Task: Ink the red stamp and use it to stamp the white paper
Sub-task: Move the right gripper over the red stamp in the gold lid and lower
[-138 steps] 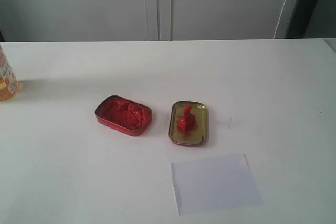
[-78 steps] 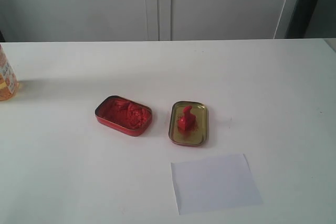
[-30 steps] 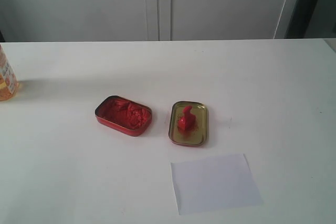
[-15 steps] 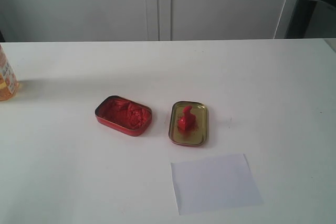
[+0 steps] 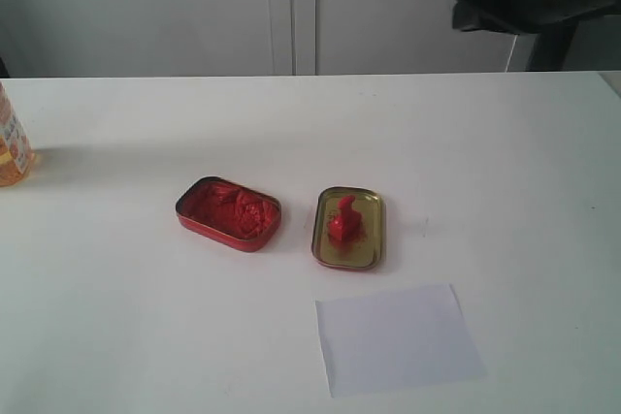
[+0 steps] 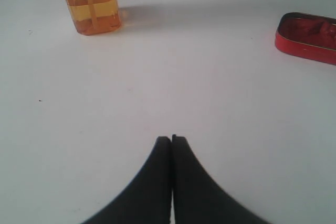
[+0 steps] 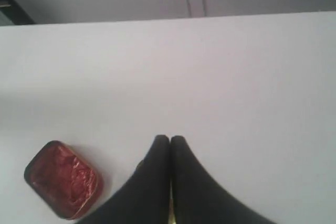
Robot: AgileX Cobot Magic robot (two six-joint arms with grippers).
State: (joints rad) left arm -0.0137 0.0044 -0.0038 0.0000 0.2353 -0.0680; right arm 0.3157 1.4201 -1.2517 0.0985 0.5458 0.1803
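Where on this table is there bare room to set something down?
Bare: between the orange bottle and the red tin; the far band behind tin and lid; the table right of the lid and white paper. Crowded: the middle, where tin, lid with the red stamp, and paper cluster.

The closed tool hovers over the table, well apart from an orange bottle.

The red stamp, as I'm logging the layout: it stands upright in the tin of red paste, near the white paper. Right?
No. The exterior view shows the red stamp upright in the gold-lined lid, beside the tin of red paste, near the white paper.
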